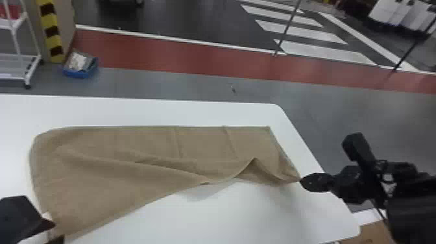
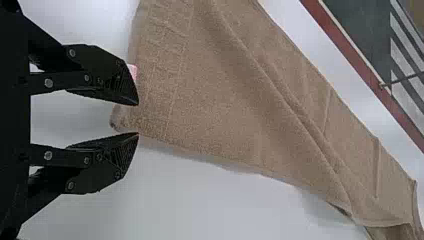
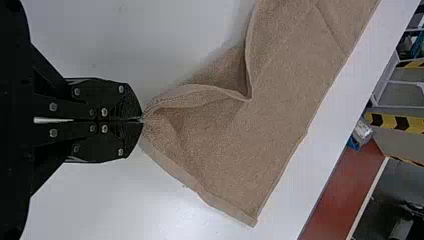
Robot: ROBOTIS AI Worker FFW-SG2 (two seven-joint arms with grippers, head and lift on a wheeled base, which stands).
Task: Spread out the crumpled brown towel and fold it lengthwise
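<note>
Head view gives you the brown towel (image 1: pixel 107 181) partly folded and wrinkled across the white table (image 1: pixel 211 112), between both grippers. Left wrist view adds a pink patch (image 2: pixel 133 71) at the towel's edge. Your left gripper (image 1: pixel 57 231) is released, a towel corner between its separated fingertips; your right gripper (image 1: pixel 300 180) is clenched on another corner.

Can count one brown towel (image 1: pixel 97 194), one desk (image 1: pixel 155 112), one left hand (image 1: pixel 57 232) and one right hand (image 1: pixel 300 180) — making two. Also, one white rack (image 1: pixel 13 77), one striped post (image 1: pixel 53 30), one blue container (image 1: pixel 78 74) — and one small pink thing (image 2: pixel 132 72), kind unclear.
</note>
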